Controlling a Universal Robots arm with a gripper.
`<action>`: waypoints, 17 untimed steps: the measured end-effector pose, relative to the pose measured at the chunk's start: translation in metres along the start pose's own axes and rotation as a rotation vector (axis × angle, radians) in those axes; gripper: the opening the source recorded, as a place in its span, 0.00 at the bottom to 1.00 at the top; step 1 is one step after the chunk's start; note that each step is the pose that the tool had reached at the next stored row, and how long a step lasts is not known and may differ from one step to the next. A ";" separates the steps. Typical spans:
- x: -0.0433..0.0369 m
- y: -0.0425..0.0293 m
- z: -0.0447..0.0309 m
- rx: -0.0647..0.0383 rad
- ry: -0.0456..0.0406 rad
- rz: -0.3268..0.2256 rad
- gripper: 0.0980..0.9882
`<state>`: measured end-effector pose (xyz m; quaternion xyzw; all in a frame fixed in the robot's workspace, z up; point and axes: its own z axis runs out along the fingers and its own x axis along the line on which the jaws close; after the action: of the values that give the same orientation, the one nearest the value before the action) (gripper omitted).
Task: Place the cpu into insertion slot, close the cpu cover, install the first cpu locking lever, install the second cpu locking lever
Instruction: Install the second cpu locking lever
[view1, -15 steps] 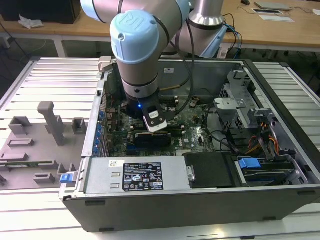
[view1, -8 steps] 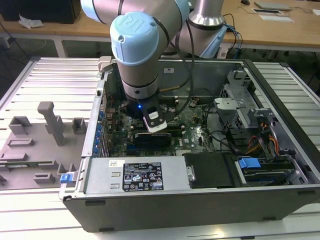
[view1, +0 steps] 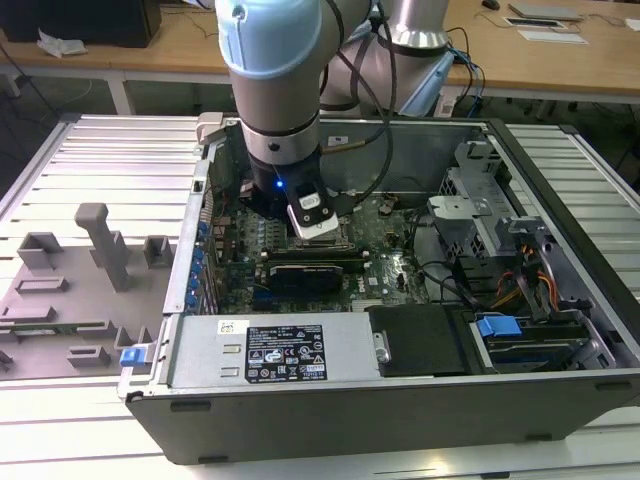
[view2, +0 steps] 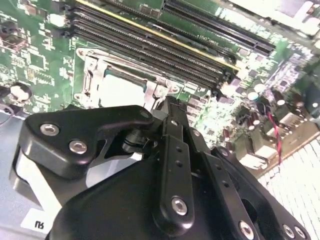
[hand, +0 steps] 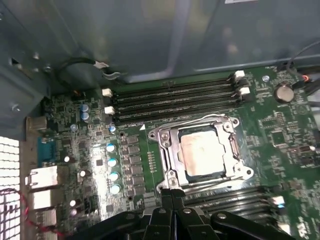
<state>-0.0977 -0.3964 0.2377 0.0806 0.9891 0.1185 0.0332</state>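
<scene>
Cpu (hand: 202, 155) sits seated under closed cpu cover (hand: 165, 150), gripper (hand: 171, 196) at its 6 o'clock, fingers together, empty.

The exterior view has even, bright room light from above. The ribbed metal table (view1: 90, 150) shines pale, and the inside of the computer case (view1: 560, 400) is darker, with deep shadow under the arm (view1: 275, 90). A small blue light glows on the arm's lower part.

In the second wrist view the gripper (view2: 167, 107) body is near the lens, black and soft, with grey reflections on its edges. The motherboard (view2: 45, 50) behind is bright and a little washed out, and the upper right corner is blown to white.

In the first wrist view the light is dimmer and bluish. The cpu (hand: 202, 152) top gives a soft pale glare, and the capacitors (hand: 112, 167) at centre left flare white.
</scene>
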 end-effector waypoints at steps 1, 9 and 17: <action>-0.0015 0.0002 -0.0002 0.010 0.0027 0.000 0.01; -0.0327 0.0050 0.0025 0.037 0.0317 0.007 0.01; -0.0497 0.0247 0.0082 0.064 0.0495 0.010 0.01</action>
<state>-0.0444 -0.3791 0.2380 0.0835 0.9925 0.0890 0.0056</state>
